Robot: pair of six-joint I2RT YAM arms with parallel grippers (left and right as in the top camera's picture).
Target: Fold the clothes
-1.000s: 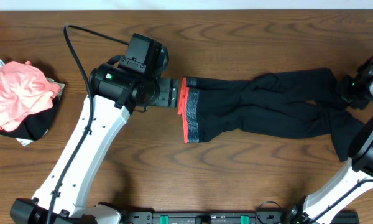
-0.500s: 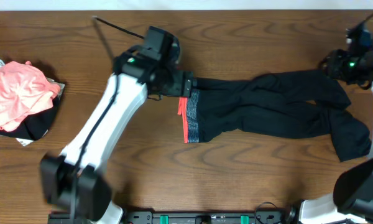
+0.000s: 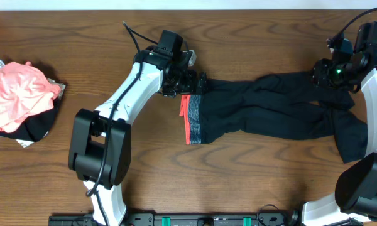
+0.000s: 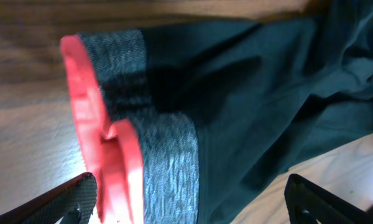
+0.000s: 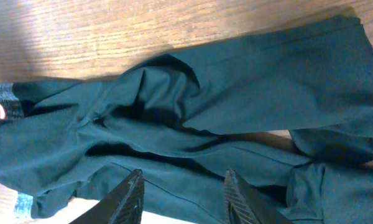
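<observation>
The clothes are black leggings [image 3: 270,113] lying flat across the table, legs to the right and crumpled at the far ends. The grey waistband [image 3: 196,122] with its coral-red edge [image 3: 188,122] faces left. My left gripper [image 3: 200,83] hovers at the waistband's upper corner. In the left wrist view it [image 4: 193,202] stands wide open, with the coral edge [image 4: 90,124] and grey band [image 4: 168,162] lying between the fingers. My right gripper [image 3: 320,74] is over the upper leg near the right end. In the right wrist view it [image 5: 183,190] is open above the black fabric [image 5: 236,93], gripping nothing.
A bundled pile of pink and black garments [image 3: 19,100] sits at the table's left edge. The wooden table [image 3: 270,182] shows bare wood in front of the leggings. A black rail [image 3: 207,220] runs along the near edge.
My left arm lowered and moved right from the waistband's left edge to its upper corner, with the jaws opening wider. My right gripper moved up and left from the leg ends.
</observation>
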